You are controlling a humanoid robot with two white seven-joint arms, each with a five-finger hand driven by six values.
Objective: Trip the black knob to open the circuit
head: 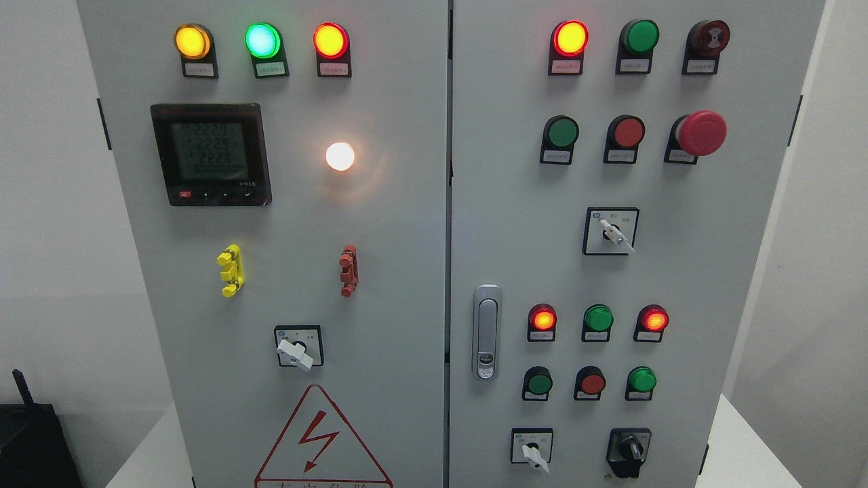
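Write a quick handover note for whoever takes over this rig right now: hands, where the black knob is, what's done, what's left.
Hands: neither robot hand is in the head view, so their state is unknown.
Black knob: bottom right corner of the right cabinet door, below the small green button and right of a white selector switch. Its handle points roughly straight down.
Done: nothing visible; nothing is touching the knob.
Left: bring a hand up to the black knob, grasp it and turn it to trip the circuit. Several indicator lamps are lit, including the red lamp at the door's top.
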